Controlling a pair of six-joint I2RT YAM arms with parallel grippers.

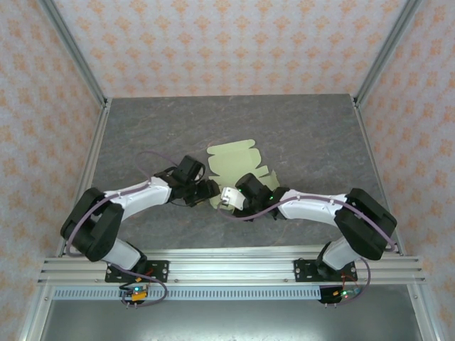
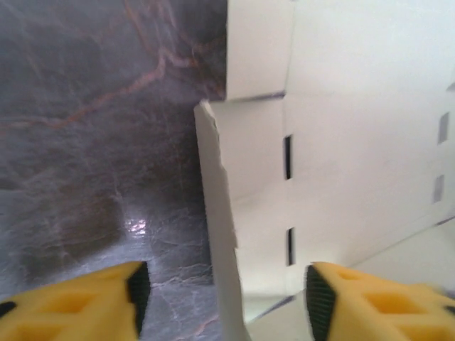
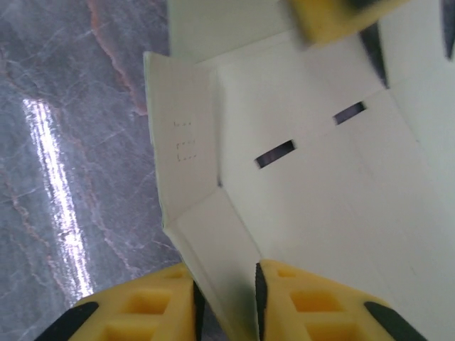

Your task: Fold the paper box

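Raising side walls of the paper box (image 1: pixel 234 160) at table (image 1: pixel 142 135) centre. Straddling an upright flap (image 3: pixel 213 256) with the right gripper (image 3: pixel 224 295), part open; straddling the neighbouring wall edge (image 2: pixel 219 213) with the left gripper (image 2: pixel 224 291), spread open, untouching. Next, likely: close left, fold inward, hold right firm.

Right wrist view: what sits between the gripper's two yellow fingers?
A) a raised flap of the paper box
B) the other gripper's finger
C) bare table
A: a folded-up flap of the paper box rises between the fingers of the right gripper, with the table off to the left.
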